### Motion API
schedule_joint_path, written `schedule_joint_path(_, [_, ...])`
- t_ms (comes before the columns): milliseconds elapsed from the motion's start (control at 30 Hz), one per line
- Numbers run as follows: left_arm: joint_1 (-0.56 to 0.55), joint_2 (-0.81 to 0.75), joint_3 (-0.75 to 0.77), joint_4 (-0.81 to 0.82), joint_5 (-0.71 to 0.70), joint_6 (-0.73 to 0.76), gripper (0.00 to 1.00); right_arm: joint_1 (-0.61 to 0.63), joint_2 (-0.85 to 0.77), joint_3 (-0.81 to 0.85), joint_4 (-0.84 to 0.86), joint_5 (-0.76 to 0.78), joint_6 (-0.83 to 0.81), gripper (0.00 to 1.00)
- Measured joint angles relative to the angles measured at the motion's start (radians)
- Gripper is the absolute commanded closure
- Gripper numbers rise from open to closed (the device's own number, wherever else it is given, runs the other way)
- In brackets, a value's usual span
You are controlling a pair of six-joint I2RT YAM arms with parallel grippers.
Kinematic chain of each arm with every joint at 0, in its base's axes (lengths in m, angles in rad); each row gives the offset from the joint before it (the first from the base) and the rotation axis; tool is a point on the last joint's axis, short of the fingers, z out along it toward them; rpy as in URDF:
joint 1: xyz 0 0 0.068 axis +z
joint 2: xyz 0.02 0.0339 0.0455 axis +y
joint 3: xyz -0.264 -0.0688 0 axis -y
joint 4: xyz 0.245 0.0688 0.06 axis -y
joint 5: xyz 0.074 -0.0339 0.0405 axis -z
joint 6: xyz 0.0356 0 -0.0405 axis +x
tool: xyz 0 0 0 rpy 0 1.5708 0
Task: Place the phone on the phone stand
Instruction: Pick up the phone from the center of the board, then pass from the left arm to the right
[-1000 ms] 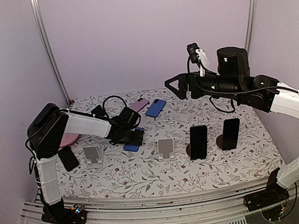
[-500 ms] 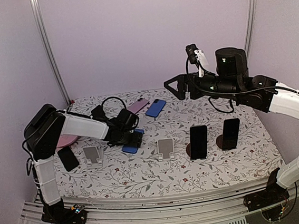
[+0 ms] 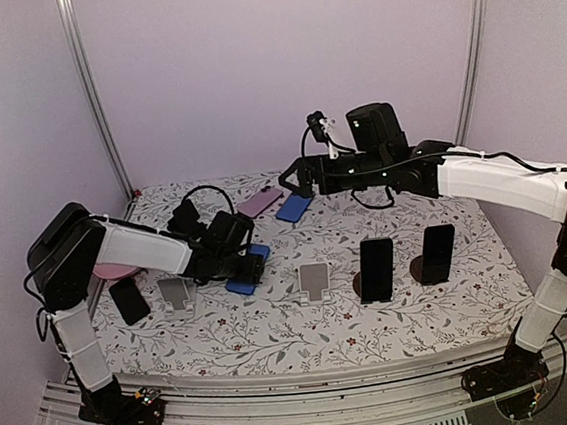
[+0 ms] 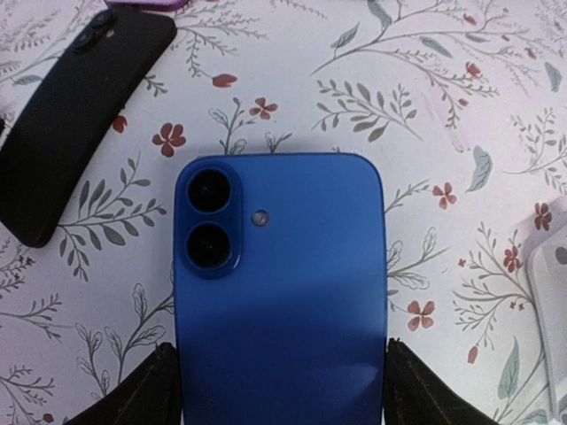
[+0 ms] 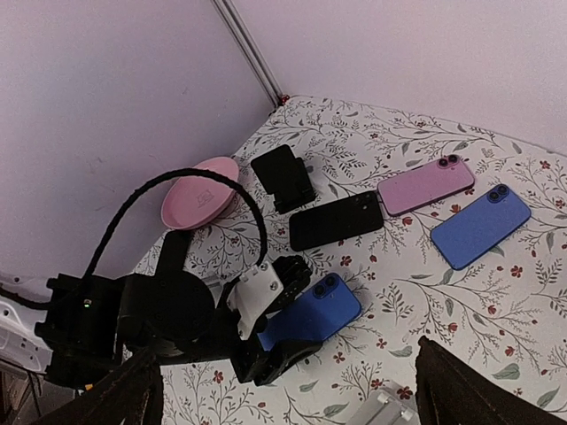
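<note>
Since a second ago the right arm has moved a little towards 9 o'clock, so the right gripper (image 3: 295, 179) now hangs over the far middle of the table (image 3: 276, 339). The left arm has drawn back only slightly towards 9 o'clock and brought the blue phone (image 3: 238, 280) with it.

The left gripper (image 3: 233, 268) grasps that blue phone by its two long edges. In the left wrist view one finger (image 4: 146, 394) presses on each side of the phone's near end. The phone is back side up, with its twin lenses pointing away from the wrist. It is low over the flowered cloth, but whether it rests on it cannot be told. It lies between two bare holders: the left white stand (image 3: 176, 291) at its 9 o'clock and the middle white stand (image 3: 314, 280) at its 3 o'clock.

The right gripper is released, its fingers spread wide with nothing between them. Below it, at 12 o'clock on the table, lie a second blue phone (image 3: 293, 208) and a pink phone (image 3: 259, 202) side by side. A black phone (image 4: 71, 115) lies flat at the held phone's 11 o'clock. A pink bowl (image 5: 199, 202) sits at the 9 o'clock edge of the table.
</note>
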Motion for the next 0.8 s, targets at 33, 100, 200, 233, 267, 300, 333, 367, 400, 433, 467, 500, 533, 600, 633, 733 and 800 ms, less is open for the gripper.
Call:
schedule_joint_path(33, [0.0, -0.009, -0.007, 0.011, 0.0, 0.005, 0.38, -0.008, 0.03, 0.019, 0.0, -0.019, 0.007, 0.01])
schedule_joint_path(100, [0.0, -0.027, -0.017, 0.033, 0.002, 0.014, 0.38, -0.02, 0.074, 0.048, 0.001, -0.045, 0.017, 0.01])
schedule_joint_path(200, [0.0, -0.05, -0.033, 0.074, 0.007, 0.029, 0.38, -0.039, 0.134, 0.083, 0.001, -0.079, 0.036, 0.0])
schedule_joint_path(233, [0.0, -0.058, -0.038, 0.087, 0.01, 0.033, 0.38, -0.044, 0.149, 0.093, 0.001, -0.086, 0.041, 0.0])
schedule_joint_path(267, [0.0, -0.065, -0.043, 0.1, 0.013, 0.039, 0.38, -0.05, 0.17, 0.107, 0.0, -0.098, 0.047, 0.0])
schedule_joint_path(300, [0.0, -0.069, -0.045, 0.109, 0.015, 0.044, 0.38, -0.054, 0.187, 0.117, 0.002, -0.106, 0.053, 0.01])
schedule_joint_path(333, [0.0, -0.073, -0.047, 0.118, 0.018, 0.049, 0.38, -0.056, 0.206, 0.131, 0.001, -0.111, 0.057, 0.01])
schedule_joint_path(367, [0.0, -0.076, -0.047, 0.126, 0.02, 0.053, 0.38, -0.059, 0.224, 0.144, 0.0, -0.118, 0.06, 0.01])
schedule_joint_path(400, [0.0, -0.076, -0.047, 0.137, 0.023, 0.059, 0.38, -0.061, 0.251, 0.164, 0.0, -0.126, 0.064, 0.02])
schedule_joint_path(433, [0.0, -0.077, -0.047, 0.145, 0.026, 0.064, 0.38, -0.062, 0.27, 0.177, 0.0, -0.132, 0.068, 0.02])
schedule_joint_path(467, [0.0, -0.077, -0.047, 0.151, 0.029, 0.069, 0.38, -0.062, 0.291, 0.191, 0.0, -0.137, 0.074, 0.03])
schedule_joint_path(500, [0.0, -0.08, -0.047, 0.154, 0.032, 0.072, 0.38, -0.062, 0.311, 0.202, -0.001, -0.143, 0.079, 0.04])
schedule_joint_path(533, [0.0, -0.083, -0.047, 0.156, 0.034, 0.076, 0.38, -0.062, 0.327, 0.208, -0.001, -0.148, 0.082, 0.04])
schedule_joint_path(600, [-0.001, -0.094, -0.047, 0.161, 0.038, 0.085, 0.38, -0.062, 0.362, 0.224, -0.001, -0.161, 0.09, 0.06])
schedule_joint_path(633, [-0.001, -0.101, -0.047, 0.168, 0.041, 0.089, 0.38, -0.062, 0.377, 0.227, -0.001, -0.166, 0.095, 0.06])
schedule_joint_path(733, [-0.003, -0.124, -0.047, 0.188, 0.048, 0.098, 0.38, -0.062, 0.41, 0.232, -0.004, -0.182, 0.11, 0.07])
schedule_joint_path(800, [-0.007, -0.139, -0.047, 0.204, 0.052, 0.108, 0.38, -0.062, 0.431, 0.238, -0.005, -0.19, 0.124, 0.08])
